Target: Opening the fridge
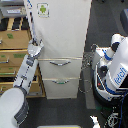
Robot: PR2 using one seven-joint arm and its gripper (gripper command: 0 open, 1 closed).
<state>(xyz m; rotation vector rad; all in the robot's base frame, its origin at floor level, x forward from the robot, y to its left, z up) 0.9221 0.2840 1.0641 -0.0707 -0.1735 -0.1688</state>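
The fridge (pixel 62 30) stands in the middle of the exterior view, tall and cream, with a green-logo sticker (pixel 43 9) at the upper door's top left. Below the door are two drawers with curved silver handles (pixel 59 63). My arm (pixel 26 67) reaches up from the lower left of the view. Its gripper (pixel 36 46) sits at the left edge of the upper door, near the door's bottom corner. At this size I cannot make out how the fingers stand, or whether they hold the edge. The door looks flush with the fridge body.
A tan wooden cabinet (pixel 12 47) with shelves and drawers stands right beside the fridge on the view's left, behind my arm. A white machine with a blue label (pixel 116 74) and loose cables (pixel 87 75) sits on the view's right. The floor is dark.
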